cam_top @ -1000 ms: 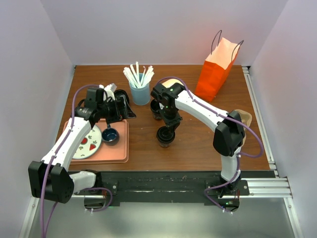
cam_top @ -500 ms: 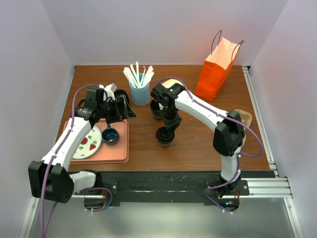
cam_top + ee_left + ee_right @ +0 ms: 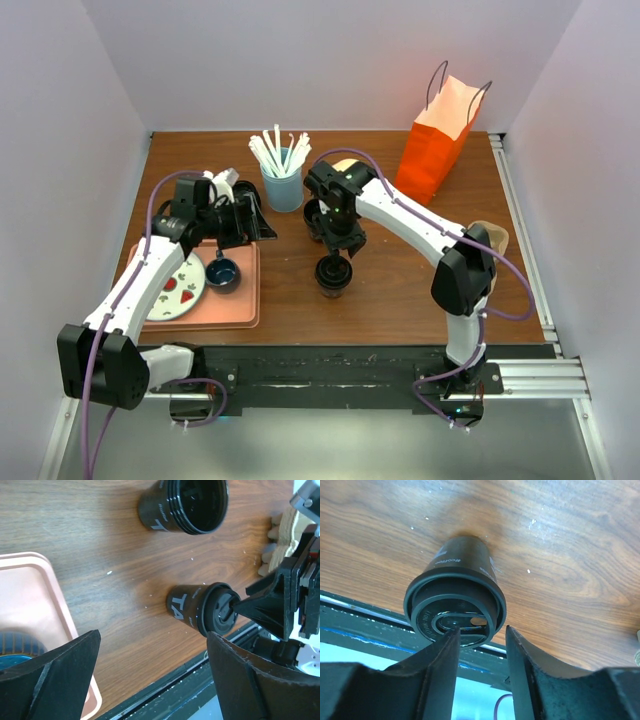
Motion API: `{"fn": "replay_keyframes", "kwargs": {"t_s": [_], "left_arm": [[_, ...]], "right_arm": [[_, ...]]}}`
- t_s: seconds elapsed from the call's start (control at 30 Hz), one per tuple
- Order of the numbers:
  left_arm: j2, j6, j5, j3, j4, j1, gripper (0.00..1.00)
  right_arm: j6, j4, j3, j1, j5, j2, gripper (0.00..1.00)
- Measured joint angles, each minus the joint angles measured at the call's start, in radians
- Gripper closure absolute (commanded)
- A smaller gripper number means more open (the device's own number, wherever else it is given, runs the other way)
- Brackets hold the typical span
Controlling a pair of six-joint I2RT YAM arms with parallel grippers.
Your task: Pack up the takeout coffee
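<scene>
The takeout coffee (image 3: 333, 277), a black tapered cup with a round black lid, stands upright on the wooden table in front of the right arm. It also shows in the right wrist view (image 3: 455, 580) and the left wrist view (image 3: 192, 607). My right gripper (image 3: 336, 250) hovers just above its lid. Its fingers are a little apart (image 3: 481, 630) and hold nothing. My left gripper (image 3: 255, 215) is open wide and empty (image 3: 152, 635), over the far edge of the pink tray (image 3: 215, 305).
A second black cup without a lid (image 3: 185, 502) stands just behind the coffee. An orange paper bag (image 3: 435, 150) stands at the back right. A blue tumbler of straws (image 3: 282, 187) stands at the back middle. The tray holds a plate (image 3: 175, 287) and a blue mug (image 3: 222, 272).
My right gripper has drawn slightly back and up from the lid of the coffee. The cup and the left arm have not moved.
</scene>
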Motion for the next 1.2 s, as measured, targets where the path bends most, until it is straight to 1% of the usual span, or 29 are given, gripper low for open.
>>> {"fn": "replay_keyframes", "kwargs": {"t_s": [0.1,0.2,0.27,0.3,0.4,0.5,0.63,0.73,0.9,1.2], "left_arm": [[0.004,0.002,0.014,0.000,0.006,-0.011,0.13],[0.015,-0.003,0.021,0.000,0.026,-0.057,0.16],[0.029,-0.011,0.022,-0.001,0.043,-0.097,0.20],[0.039,-0.015,0.024,-0.001,0.055,-0.118,0.21],[0.072,-0.044,0.032,-0.013,0.102,-0.186,0.23],[0.100,-0.071,0.051,-0.032,0.150,-0.230,0.25],[0.138,-0.096,0.073,-0.050,0.196,-0.247,0.27],[0.165,-0.106,0.085,-0.053,0.225,-0.250,0.29],[0.189,-0.121,0.097,-0.054,0.256,-0.260,0.31],[0.203,-0.143,0.100,-0.073,0.287,-0.278,0.32]], "right_arm": [[-0.001,0.008,-0.003,-0.013,-0.006,-0.016,0.53],[-0.010,0.053,-0.059,-0.044,-0.053,-0.073,0.50],[-0.023,0.082,-0.114,-0.074,-0.100,-0.125,0.47],[-0.031,0.110,-0.156,-0.094,-0.129,-0.159,0.43],[-0.044,0.179,-0.261,-0.140,-0.205,-0.230,0.36],[-0.061,0.242,-0.352,-0.173,-0.289,-0.267,0.36],[-0.089,0.322,-0.435,-0.196,-0.392,-0.273,0.35],[-0.108,0.352,-0.455,-0.209,-0.444,-0.272,0.33],[-0.132,0.394,-0.455,-0.233,-0.493,-0.269,0.33],[-0.165,0.407,-0.455,-0.240,-0.512,-0.226,0.34]]}}
